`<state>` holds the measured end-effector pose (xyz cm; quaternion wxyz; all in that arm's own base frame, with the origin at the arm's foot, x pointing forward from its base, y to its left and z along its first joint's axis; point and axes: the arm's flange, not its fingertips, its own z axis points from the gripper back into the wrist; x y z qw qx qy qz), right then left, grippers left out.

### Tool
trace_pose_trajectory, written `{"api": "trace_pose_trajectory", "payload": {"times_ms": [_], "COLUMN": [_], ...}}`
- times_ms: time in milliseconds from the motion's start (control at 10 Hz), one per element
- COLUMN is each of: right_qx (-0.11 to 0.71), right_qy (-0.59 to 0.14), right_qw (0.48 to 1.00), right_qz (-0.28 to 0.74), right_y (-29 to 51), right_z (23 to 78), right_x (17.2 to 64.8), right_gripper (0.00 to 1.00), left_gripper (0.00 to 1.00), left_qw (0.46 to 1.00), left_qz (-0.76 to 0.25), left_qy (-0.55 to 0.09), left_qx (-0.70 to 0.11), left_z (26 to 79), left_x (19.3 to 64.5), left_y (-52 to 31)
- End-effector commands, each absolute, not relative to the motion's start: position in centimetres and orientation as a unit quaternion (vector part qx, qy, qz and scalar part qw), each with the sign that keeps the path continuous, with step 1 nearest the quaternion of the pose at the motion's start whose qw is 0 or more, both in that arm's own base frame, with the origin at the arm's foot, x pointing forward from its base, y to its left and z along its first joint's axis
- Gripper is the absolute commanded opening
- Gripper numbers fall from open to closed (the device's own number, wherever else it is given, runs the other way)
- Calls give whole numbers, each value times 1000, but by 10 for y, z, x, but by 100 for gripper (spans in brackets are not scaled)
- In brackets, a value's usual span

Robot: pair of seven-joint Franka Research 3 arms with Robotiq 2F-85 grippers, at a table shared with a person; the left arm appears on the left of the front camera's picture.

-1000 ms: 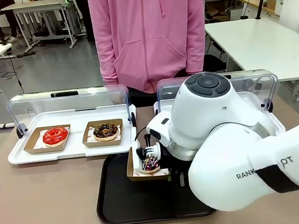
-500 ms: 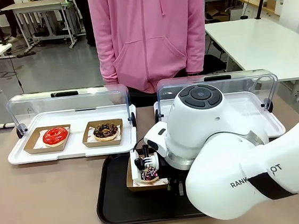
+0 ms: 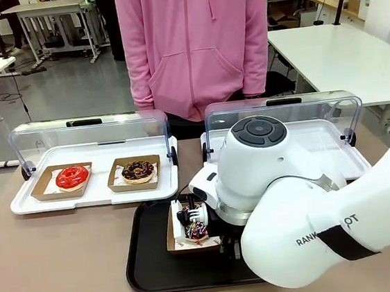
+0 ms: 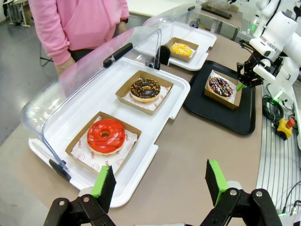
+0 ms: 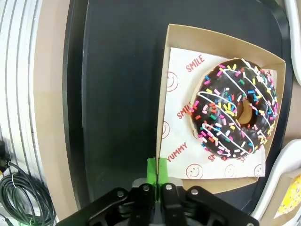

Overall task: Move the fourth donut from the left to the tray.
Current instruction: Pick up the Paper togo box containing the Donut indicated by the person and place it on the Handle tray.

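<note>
The fourth donut [image 5: 233, 108] sits on the tray [image 5: 113, 94].

A glossy dark chocolate-glazed ring donut with coloured sprinkles [image 5: 233, 107] sits on printed paper in a matt brown cardboard holder [image 5: 178, 40], on the smooth, matt black plastic tray [image 5: 117, 94]. Clear glossy plastic domed lids [image 4: 94, 66] stand open at the back of smooth white plastic display trays [image 4: 164, 101].

Four donuts sit around the one black tray [image 4: 221, 115]: a sprinkled chocolate donut [image 4: 220, 86] in its holder on the tray, a red donut [image 4: 106, 135] and a crumb-topped chocolate donut [image 4: 145, 89] on the white display tray [image 4: 141, 155] left of it, and a yellow donut [image 4: 181, 49] on the second display tray [image 4: 200, 59] behind it. There are two display trays, each with one clear lid, and four cardboard holders, though further holders could lie hidden behind the arm. Two grippers show, left gripper [image 4: 160, 181] and right gripper [image 4: 244, 75], and one person [image 3: 194, 41] stands beyond the tray.
</note>
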<state>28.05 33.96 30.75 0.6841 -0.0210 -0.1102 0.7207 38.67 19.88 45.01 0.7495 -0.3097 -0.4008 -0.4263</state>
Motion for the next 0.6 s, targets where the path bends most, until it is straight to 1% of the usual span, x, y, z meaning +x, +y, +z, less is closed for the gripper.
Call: {"api": "trace_pose_trajectory", "payload": {"times_ms": [0,100,200,300,400,500], "right_qx": [-18,-13,-7,-1,6,10], "right_qy": [-114,-118,-120,-123,-124,-131], "right_qw": [685,686,688,692,699,706], "right_qz": [719,718,716,711,704,696], "right_y": [300,299,297,294,291,287], "right_z": [300,302,307,315,324,337], "right_x": [254,255,255,254,254,253], "right_gripper": [57,57,100,61,100,100], "left_gripper": [100,100,100,100,100,100], "left_qw": [743,743,743,743,743,743], "left_qz": [-431,-431,-431,-431,-431,-431], "left_qy": [-406,-406,-406,-406,-406,-406], "left_qx": [-313,-313,-313,-313,-313,-313], "left_z": [452,452,452,452,452,452], "left_x": [386,386,386,386,386,386], "left_y": [199,199,199,199,199,199]}}
